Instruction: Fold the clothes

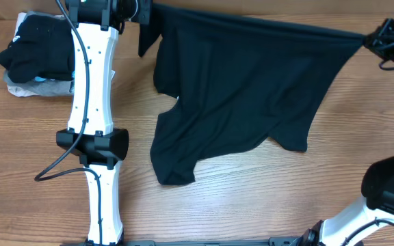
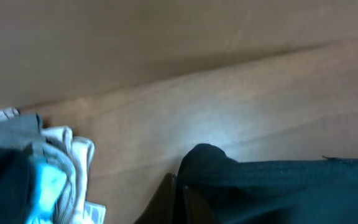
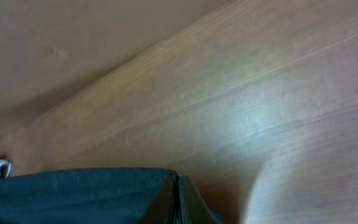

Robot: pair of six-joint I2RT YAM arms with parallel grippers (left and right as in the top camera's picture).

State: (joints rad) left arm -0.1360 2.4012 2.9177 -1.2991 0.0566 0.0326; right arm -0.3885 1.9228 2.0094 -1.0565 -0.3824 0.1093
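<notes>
Left tool pinched shut on black shirt edge | right tool pinched on opposite corner | fabric stretched between

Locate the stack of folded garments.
Overhead view: the black-topped stack of folded garments lies far left on the wooden table, beside the white left arm.

The left arm hides part of the folded pile. Both wrist views cut the shirt at the bottom edge; fingertips barely show.
</notes>
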